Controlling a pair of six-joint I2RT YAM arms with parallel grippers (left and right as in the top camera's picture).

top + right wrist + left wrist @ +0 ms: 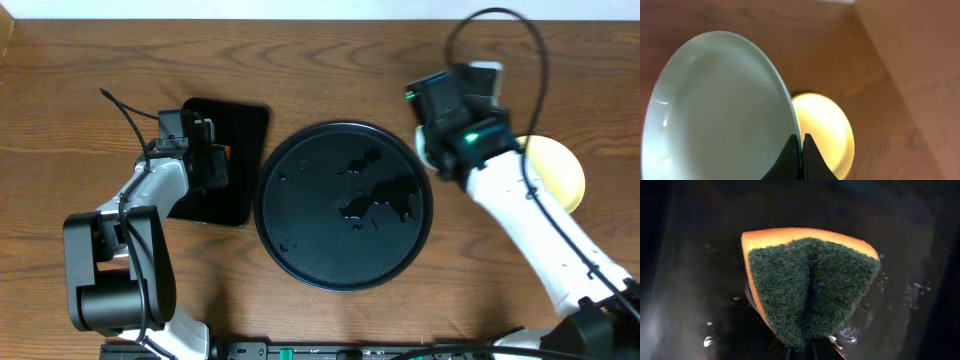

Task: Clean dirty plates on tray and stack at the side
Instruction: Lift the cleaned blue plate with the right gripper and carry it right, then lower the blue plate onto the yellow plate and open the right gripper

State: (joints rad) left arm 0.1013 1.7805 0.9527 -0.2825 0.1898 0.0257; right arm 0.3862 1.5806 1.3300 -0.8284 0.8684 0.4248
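The counter [100, 60] is brown wood with visible grain and a low sheen. The round black tray [310, 230] looks like glossy plastic, wet and beaded toward 3 o'clock. The sponge [810, 295] has a coarse, fibrous green scouring face on smooth orange foam. The mint plate [715, 110] and yellow plate [825, 130] are smooth and glossy.

Pale mint-white plate [715, 110], pale yellow plate [824, 131], black tray [300, 235], green-and-orange sponge [810, 290]
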